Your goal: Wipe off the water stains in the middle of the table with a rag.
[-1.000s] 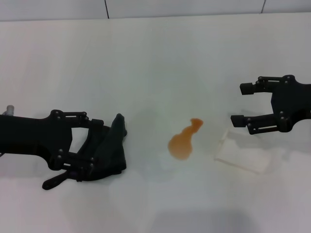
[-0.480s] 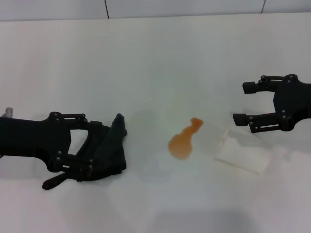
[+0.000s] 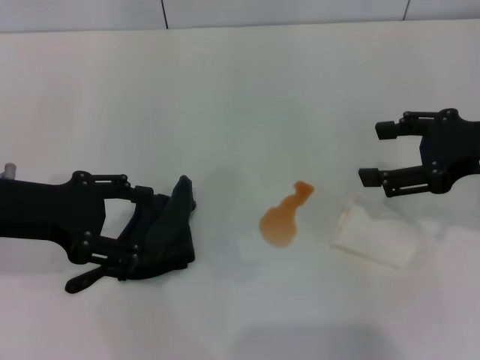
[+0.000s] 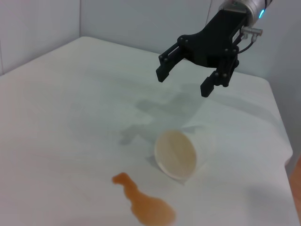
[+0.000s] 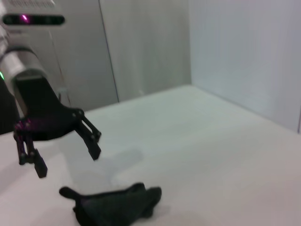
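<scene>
Your plastic cup (image 3: 373, 238) lies tipped over, empty, lower right of the tabletop (image 3: 240, 97), just beside the orange water stains (image 3: 283, 217) at centre. Left hand (image 3: 124, 240) spread wide over the rag (image 3: 171, 232), lower left. Right hand (image 3: 384, 154), open wide, has shifted slightly since a second ago.

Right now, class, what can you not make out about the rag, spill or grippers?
1. Head view: the left gripper covers part of the rag, hiding its full outline.
2. Left wrist view: no rag; the water stains reach the bottom edge, possibly cut off.
3. Right wrist view: no stains; the rag's lower part is cut by the frame.
4. Head view: the right gripper's arm is cut off.
</scene>
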Available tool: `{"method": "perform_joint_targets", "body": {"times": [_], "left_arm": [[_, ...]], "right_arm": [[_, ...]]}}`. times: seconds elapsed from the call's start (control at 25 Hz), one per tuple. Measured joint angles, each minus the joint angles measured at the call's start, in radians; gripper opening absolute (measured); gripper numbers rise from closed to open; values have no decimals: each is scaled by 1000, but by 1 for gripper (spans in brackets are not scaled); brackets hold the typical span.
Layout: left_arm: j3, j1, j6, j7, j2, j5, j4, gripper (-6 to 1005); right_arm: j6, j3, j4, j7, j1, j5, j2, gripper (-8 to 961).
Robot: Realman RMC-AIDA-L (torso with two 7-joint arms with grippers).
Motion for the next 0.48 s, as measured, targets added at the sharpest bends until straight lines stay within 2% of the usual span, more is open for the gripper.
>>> {"method": "perform_joint_targets", "body": {"times": [0.48], "left_arm": [[-4, -13, 0, -2, 1, 29, 1, 863]], "right_arm": [[-14, -158, -311, 378, -3, -324, 0, 850]]}}
